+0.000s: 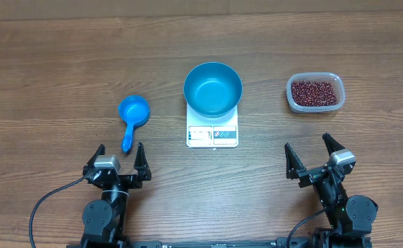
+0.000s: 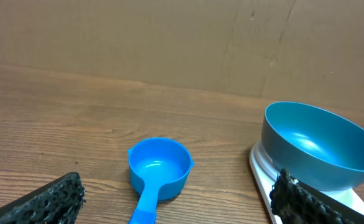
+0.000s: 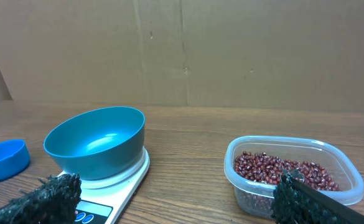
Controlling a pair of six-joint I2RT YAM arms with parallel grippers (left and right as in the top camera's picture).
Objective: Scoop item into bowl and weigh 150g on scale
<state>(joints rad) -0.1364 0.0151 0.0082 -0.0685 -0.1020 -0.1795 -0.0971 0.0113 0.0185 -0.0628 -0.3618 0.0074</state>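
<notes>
The blue bowl (image 1: 213, 88) (image 2: 322, 143) (image 3: 96, 140) sits empty on the white scale (image 1: 212, 131) (image 3: 110, 196) at the table's middle. Red-brown beans (image 1: 315, 93) (image 3: 284, 169) fill a clear plastic tub (image 1: 314, 92) (image 3: 294, 177) to the right. A small blue scoop (image 1: 132, 117) (image 2: 157, 171) lies left of the scale, handle toward me. My left gripper (image 1: 119, 155) (image 2: 178, 196) stands open just short of the scoop's handle, holding nothing. My right gripper (image 1: 314, 151) (image 3: 175, 199) stands open near the front edge, below the tub, holding nothing.
A brown cardboard wall (image 3: 182, 50) stands behind the wooden table (image 1: 63, 62). Black cables (image 1: 46, 207) run from the arm bases at the front edge.
</notes>
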